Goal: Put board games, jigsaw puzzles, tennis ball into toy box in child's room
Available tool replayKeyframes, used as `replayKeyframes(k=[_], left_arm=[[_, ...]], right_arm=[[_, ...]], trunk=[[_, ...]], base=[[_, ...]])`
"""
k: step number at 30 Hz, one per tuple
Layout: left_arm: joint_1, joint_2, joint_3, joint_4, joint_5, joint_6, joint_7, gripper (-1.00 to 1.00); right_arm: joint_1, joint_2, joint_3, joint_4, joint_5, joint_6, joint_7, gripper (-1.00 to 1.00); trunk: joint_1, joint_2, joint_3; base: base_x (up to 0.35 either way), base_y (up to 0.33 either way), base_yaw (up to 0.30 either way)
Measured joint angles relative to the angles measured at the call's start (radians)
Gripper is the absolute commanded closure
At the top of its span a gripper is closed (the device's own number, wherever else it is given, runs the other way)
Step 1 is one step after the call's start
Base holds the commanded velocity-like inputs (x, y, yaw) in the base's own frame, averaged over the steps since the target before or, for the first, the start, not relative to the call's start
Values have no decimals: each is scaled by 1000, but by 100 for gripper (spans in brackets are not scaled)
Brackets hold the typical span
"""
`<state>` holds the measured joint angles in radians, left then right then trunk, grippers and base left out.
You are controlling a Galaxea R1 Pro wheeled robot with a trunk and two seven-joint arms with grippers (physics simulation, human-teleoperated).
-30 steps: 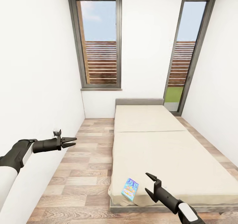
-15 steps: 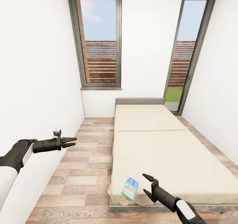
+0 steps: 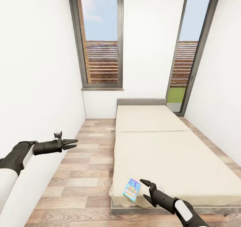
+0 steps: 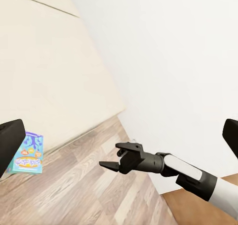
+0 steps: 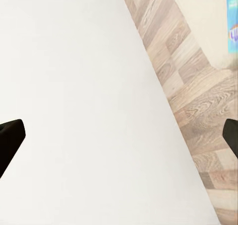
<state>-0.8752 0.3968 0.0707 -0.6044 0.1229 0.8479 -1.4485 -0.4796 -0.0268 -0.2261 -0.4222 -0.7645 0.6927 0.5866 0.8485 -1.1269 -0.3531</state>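
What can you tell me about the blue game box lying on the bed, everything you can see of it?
The blue game box is a narrow, flat rectangular box, printed light blue with yellow and orange cartoon lettering too small to read. It lies flat on the beige mattress of the bed, at the near corner beside the wood floor, turned slightly askew. It looks closed and undamaged. The right end effector hangs open just beside it, not touching it as far as the head view shows.

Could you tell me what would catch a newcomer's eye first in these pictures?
Probably the bright blue board game, the only vivid thing, lying at the near left corner of the beige bed. The right end effector hangs open just beside it, and the left end effector is held over the wood floor by the white wall.
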Motion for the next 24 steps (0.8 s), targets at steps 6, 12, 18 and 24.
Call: replayKeyframes(k=[6,12,18,24], left_arm=[[0,-1,-1,0,0,-1,1,-100],[0,-1,-1,0,0,-2,2,-100],[0,-1,-5,0,0,-2,2,-100],[0,-1,-7,0,0,-3,2,-100]], right_arm=[[0,3,1,2,3,-14,-52,-100],[0,5,2,6,2,-77,-88,-100],[0,5,0,15,1,-89,-91,-100],[0,5,0,18,0,-92,-92,-100]], trunk=[[23,-42,-19],[46,-84,-38],[69,-126,-56],[92,-168,-75]], base=[[0,0,0],[0,0,0],[0,0,0],[0,0,0]])
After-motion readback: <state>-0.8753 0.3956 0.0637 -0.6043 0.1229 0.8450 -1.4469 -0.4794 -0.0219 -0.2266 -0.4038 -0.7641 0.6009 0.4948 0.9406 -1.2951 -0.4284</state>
